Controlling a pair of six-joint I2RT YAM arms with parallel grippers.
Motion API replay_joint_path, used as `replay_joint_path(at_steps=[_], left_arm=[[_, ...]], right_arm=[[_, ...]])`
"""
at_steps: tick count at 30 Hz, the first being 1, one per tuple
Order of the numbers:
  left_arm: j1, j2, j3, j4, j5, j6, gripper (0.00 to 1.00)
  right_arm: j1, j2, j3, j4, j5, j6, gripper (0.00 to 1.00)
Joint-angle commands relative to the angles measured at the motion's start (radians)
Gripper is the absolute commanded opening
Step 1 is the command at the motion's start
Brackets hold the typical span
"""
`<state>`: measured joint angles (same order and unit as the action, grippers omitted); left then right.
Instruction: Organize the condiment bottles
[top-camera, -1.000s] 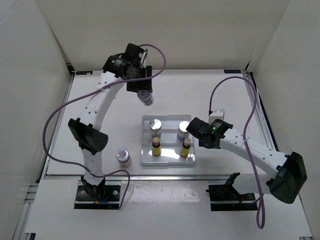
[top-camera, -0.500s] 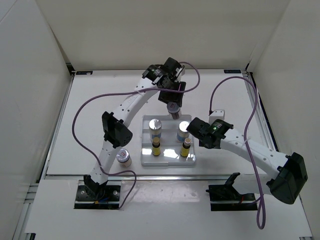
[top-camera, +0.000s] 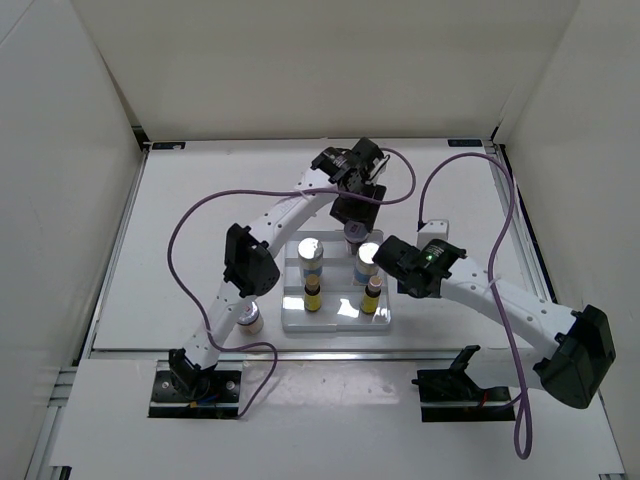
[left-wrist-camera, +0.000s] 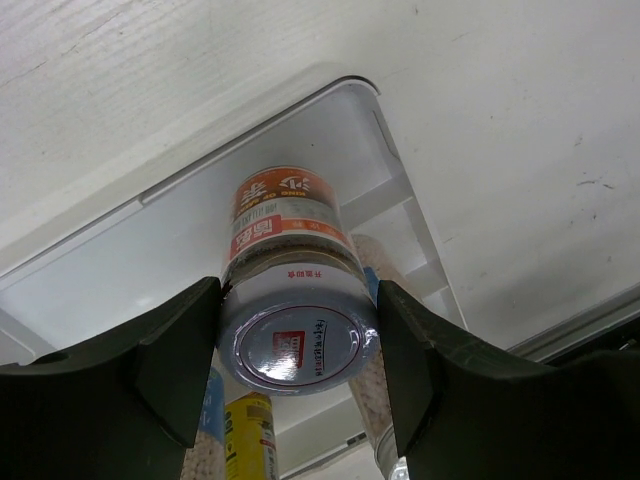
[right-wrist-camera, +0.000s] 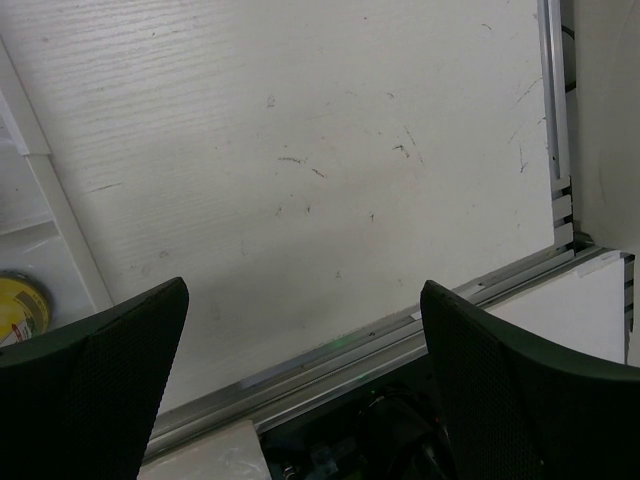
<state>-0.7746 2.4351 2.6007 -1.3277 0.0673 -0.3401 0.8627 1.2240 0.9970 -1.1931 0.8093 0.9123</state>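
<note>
Left wrist view is showing the left gripper (left-wrist-camera: 297, 335) clamping a white shaker jar (left-wrist-camera: 292, 290). Its jaws are spread only as wide as the jar's body, with a corner of the tray (left-wrist-camera: 362, 90) showing behind. From above, it is hovering at the tray's far edge.

I'd call this the placing step. Two tray jars (top-camera: 311, 250) are standing on the middle row, and the yellow bottles (top-camera: 313, 293) are sitting on the near row. The next move is calling for a straight lowering into the gap behind the right-hand jar, without clipping its lid.

Over on the right, the right gripper (right-wrist-camera: 300, 380) is hanging wide open above bare table (right-wrist-camera: 300, 150), gripping nothing. One loose jar (top-camera: 247, 318) is waiting on the table, just left of the tray's near corner.
</note>
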Motion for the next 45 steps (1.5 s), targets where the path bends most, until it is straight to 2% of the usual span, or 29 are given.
replay_joint_path(at_steps=[1, 7, 8, 13, 17, 18, 23, 27, 28, 34, 37, 38, 40, 41, 42, 44, 45], left_arm=[[-0.005, -0.032, 0.047, 0.048, -0.012, 0.007, 0.12], [-0.005, -0.012, 0.038, 0.068, -0.031, 0.007, 0.22], [-0.005, -0.011, 0.038, 0.068, -0.031, 0.007, 0.28], [-0.005, 0.007, 0.038, 0.077, -0.031, 0.007, 0.45], [-0.005, 0.016, 0.038, 0.078, -0.04, 0.016, 0.49], [-0.005, 0.016, 0.038, 0.078, -0.028, 0.016, 0.55], [0.005, 0.025, 0.016, 0.078, 0.011, 0.016, 0.63], [0.005, 0.012, -0.005, 0.078, -0.001, 0.016, 0.79], [0.005, -0.011, -0.005, 0.078, -0.001, 0.016, 1.0], [0.023, -0.134, 0.006, 0.078, -0.116, 0.016, 1.0], [0.023, -0.252, -0.051, 0.078, -0.286, 0.027, 1.0], [0.023, -0.316, -0.068, 0.078, -0.381, 0.027, 1.0], [0.023, -0.391, -0.157, 0.078, -0.469, 0.027, 1.0], [0.032, -0.477, -0.204, 0.078, -0.566, 0.015, 1.0], [0.032, -0.523, -0.32, 0.078, -0.605, 0.0, 1.0], [0.073, -0.656, -0.456, 0.087, -0.639, -0.059, 1.0], [0.095, -0.701, -0.597, 0.087, -0.624, -0.083, 1.0]], right_arm=[[0.01, -0.027, -0.011, 0.007, 0.036, 0.03, 1.0], [0.01, -0.027, -0.011, 0.007, 0.036, 0.03, 1.0], [0.01, -0.027, -0.011, 0.007, 0.036, 0.03, 1.0], [0.019, -0.027, -0.011, 0.007, 0.036, 0.03, 1.0], [0.019, -0.027, -0.02, 0.007, 0.036, 0.03, 1.0], [0.019, -0.027, -0.02, 0.007, 0.036, 0.03, 1.0], [0.019, -0.027, -0.02, 0.007, 0.036, 0.03, 1.0], [0.019, -0.027, -0.02, 0.007, 0.036, 0.03, 1.0], [0.019, -0.027, -0.02, 0.007, 0.036, 0.03, 1.0], [0.019, -0.018, -0.02, 0.007, 0.036, 0.03, 1.0], [0.019, -0.018, -0.02, 0.007, 0.036, 0.03, 1.0], [0.019, -0.018, -0.02, 0.007, 0.036, 0.03, 1.0], [0.019, -0.018, -0.02, 0.007, 0.036, 0.03, 1.0], [0.019, -0.018, -0.02, 0.007, 0.036, 0.03, 1.0], [0.019, -0.018, -0.02, 0.007, 0.036, 0.03, 1.0], [0.019, -0.018, -0.02, 0.007, 0.036, 0.03, 1.0], [0.019, -0.018, -0.02, 0.007, 0.036, 0.03, 1.0]])
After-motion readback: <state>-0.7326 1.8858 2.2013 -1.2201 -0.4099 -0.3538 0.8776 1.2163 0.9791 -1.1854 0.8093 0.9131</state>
